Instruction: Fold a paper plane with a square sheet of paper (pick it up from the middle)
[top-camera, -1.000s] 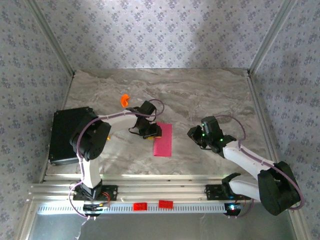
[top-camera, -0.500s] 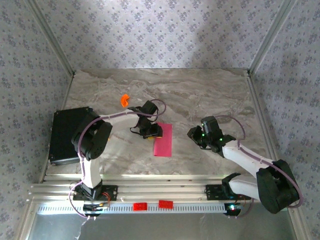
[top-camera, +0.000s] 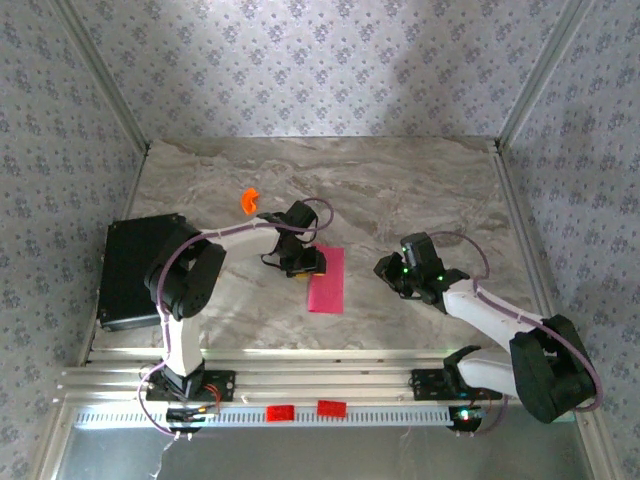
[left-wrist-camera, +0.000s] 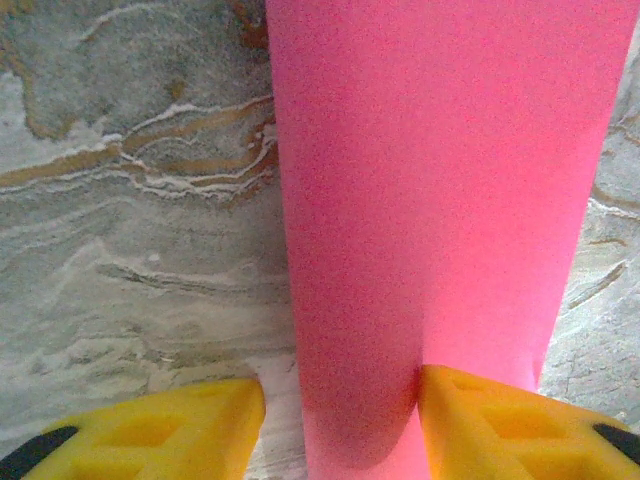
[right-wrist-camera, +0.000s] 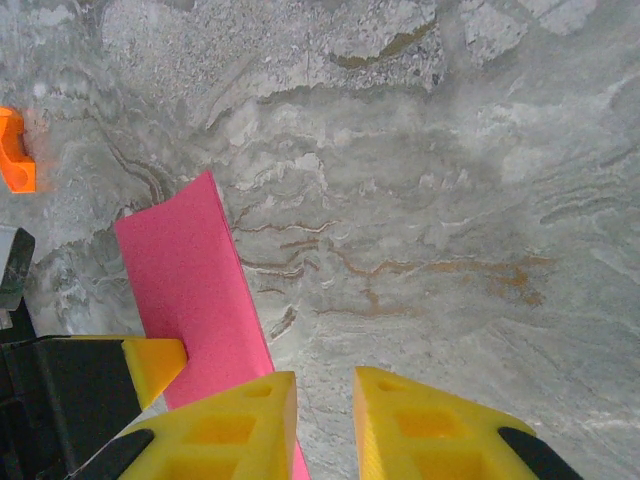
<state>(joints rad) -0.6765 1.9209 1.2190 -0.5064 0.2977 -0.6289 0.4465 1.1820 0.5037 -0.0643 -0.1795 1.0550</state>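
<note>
The square sheet of paper (top-camera: 327, 282) lies on the marble table, folded into a narrow magenta-pink rectangle (left-wrist-camera: 440, 180). My left gripper (top-camera: 306, 264) hovers low over its left long edge and is open. In the left wrist view (left-wrist-camera: 340, 405) one yellow fingertip (left-wrist-camera: 500, 420) sits over the paper, while the other is over bare marble, clear of the edge. My right gripper (top-camera: 386, 268) is to the right of the paper and points toward it. Its jaws (right-wrist-camera: 325, 405) stand a narrow gap apart with bare marble between them. The paper (right-wrist-camera: 190, 280) lies just left of them.
A small orange plastic piece (top-camera: 249, 200) lies behind and to the left of the paper, also seen at the left edge of the right wrist view (right-wrist-camera: 15, 150). A black box (top-camera: 128, 268) sits at the table's left edge. Patterned walls close in three sides.
The left gripper's jaws have widened slightly over the paper's edge. The right arm has barely shifted. The paper has not moved.
</note>
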